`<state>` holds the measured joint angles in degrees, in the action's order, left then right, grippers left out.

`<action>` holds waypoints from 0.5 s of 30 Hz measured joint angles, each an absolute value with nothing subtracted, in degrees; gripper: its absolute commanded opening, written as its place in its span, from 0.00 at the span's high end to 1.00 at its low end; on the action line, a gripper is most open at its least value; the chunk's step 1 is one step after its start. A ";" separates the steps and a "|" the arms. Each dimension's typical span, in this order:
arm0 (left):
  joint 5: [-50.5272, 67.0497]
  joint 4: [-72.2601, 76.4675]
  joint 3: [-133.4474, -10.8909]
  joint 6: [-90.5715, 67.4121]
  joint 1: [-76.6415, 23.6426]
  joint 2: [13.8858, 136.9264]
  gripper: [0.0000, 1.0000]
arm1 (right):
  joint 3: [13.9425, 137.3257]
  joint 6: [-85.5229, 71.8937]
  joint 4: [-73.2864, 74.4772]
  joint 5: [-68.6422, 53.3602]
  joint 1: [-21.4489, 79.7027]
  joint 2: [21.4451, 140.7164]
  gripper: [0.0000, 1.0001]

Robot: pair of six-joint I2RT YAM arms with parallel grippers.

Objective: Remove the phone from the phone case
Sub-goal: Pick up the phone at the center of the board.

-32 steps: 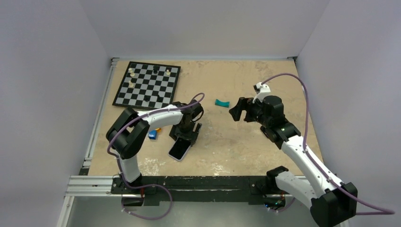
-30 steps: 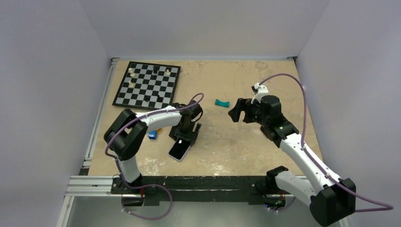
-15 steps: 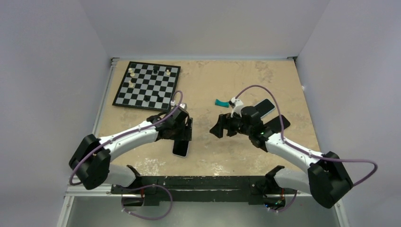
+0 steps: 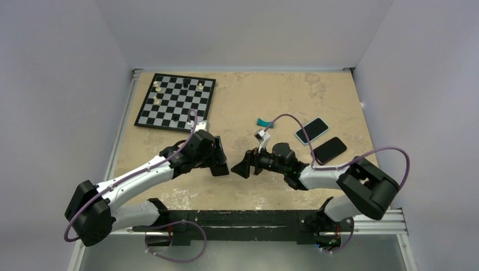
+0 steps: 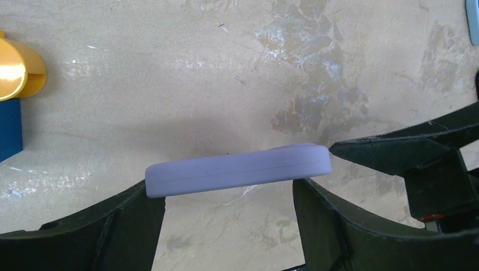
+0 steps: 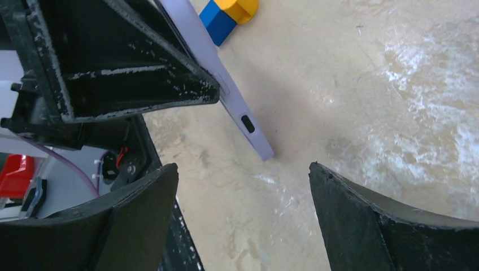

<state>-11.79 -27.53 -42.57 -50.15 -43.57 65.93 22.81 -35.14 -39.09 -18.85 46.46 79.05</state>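
The lavender phone case hangs tilted a little above the table, seen edge-on in the left wrist view. My left gripper is shut on it across its width, one black finger at each long side. Part of the phone's screen shows from above. From above, the left gripper covers part of the case. In the right wrist view the case slants down with its lower corner close to the table. My right gripper is open and empty just short of that corner, facing the left gripper. From above, the right gripper sits low.
A blue block and a yellow piece lie left of the case. A phone in a light blue case and a black phone lie to the right. A teal piece and a chessboard lie farther back.
The right arm dropped and swung toward the near middle. The left gripper lifted the case off the table. The right gripper came in low from the right, uncovering two phones.
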 measured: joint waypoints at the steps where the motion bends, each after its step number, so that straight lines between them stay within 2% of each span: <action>1: -11.92 -26.85 -42.15 -50.26 -43.57 65.73 1.00 | 22.81 -35.55 -41.76 -18.74 46.52 80.77 0.09; 9: -11.84 -23.14 -37.76 -51.11 -43.53 61.45 1.00 | 22.90 -36.93 -64.27 -17.61 48.31 98.56 0.13; 12: -11.53 -22.24 -36.95 -51.55 -43.53 60.84 1.00 | 23.44 -38.41 -74.87 -18.39 49.93 107.07 0.19; 15: -10.90 -21.41 -36.47 -51.88 -43.53 60.62 1.00 | 24.71 -39.18 -79.40 -19.31 51.44 111.85 0.31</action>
<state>-10.90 -21.41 -36.47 -51.88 -43.53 60.62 24.71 -39.18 -79.40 -19.31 51.44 111.85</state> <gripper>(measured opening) 0.803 0.788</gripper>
